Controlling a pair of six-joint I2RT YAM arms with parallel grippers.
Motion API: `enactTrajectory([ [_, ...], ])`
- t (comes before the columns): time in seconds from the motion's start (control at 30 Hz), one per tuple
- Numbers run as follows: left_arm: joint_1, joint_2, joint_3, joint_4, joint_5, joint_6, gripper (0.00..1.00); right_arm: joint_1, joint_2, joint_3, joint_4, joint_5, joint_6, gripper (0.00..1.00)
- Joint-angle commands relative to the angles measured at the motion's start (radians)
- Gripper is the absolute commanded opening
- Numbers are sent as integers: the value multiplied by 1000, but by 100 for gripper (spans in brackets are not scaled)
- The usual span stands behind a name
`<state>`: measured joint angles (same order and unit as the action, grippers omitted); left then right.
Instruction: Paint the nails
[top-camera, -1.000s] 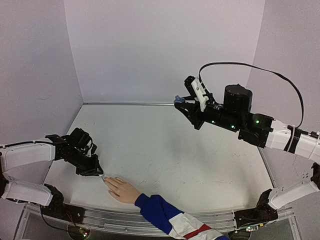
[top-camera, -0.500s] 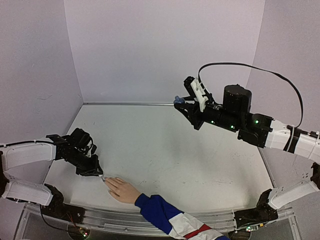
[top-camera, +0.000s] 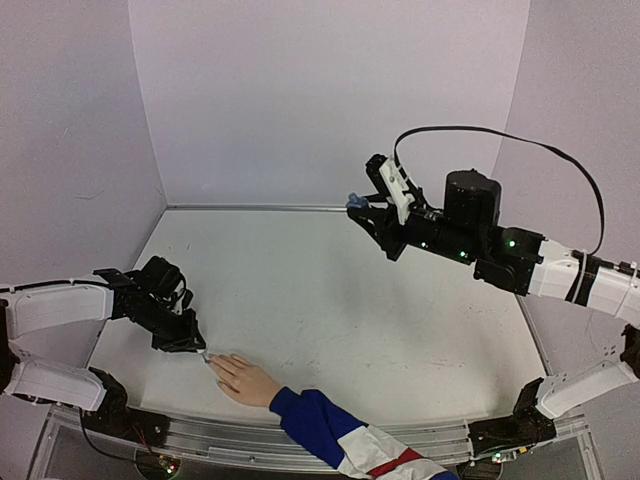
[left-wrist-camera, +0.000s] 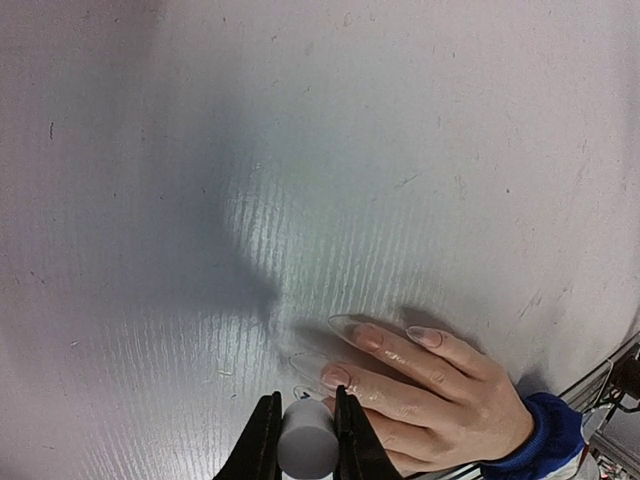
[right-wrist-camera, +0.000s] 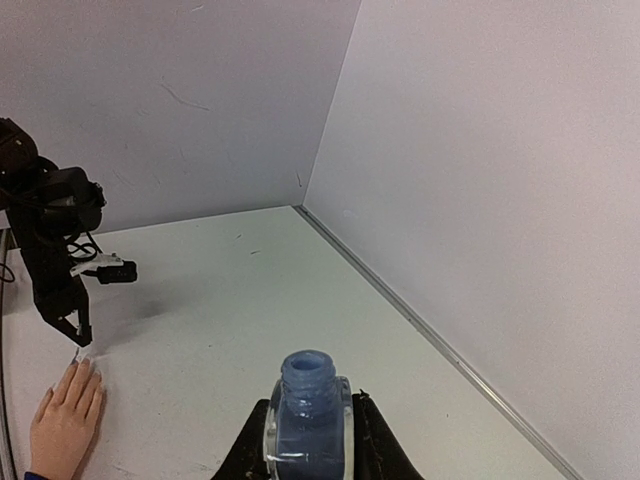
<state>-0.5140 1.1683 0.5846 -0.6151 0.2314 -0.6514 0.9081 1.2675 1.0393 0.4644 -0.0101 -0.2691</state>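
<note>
Pinches a white cap (left-wrist-camera: 307, 448) in the left gripper (top-camera: 199, 348), fingers closed snug on it, low at 7 o'clock on the table (top-camera: 330, 300). Holds it just beside the nails (left-wrist-camera: 337, 376) of the pale hand (top-camera: 246, 378), lying flat at 6 o'clock, fingertips toward 10; cannot tell whether touching. Clamps an uncapped blue bottle (right-wrist-camera: 306, 405) upright in the right gripper (top-camera: 359, 206), raised toward 1 o'clock, well apart from the hand.

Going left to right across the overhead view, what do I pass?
The left gripper clamping a white cap → pale hand → blue bottle clamped in the right gripper.
</note>
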Motion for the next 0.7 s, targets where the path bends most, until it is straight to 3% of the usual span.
enactTrajectory([
  [0.0,11,5,43,34,-21,20,0,-5,4,10,74,10,-10,0],
  [0.67,25,9,50,22,-36,35,0,-11,12,12,74,6,-7,0],
])
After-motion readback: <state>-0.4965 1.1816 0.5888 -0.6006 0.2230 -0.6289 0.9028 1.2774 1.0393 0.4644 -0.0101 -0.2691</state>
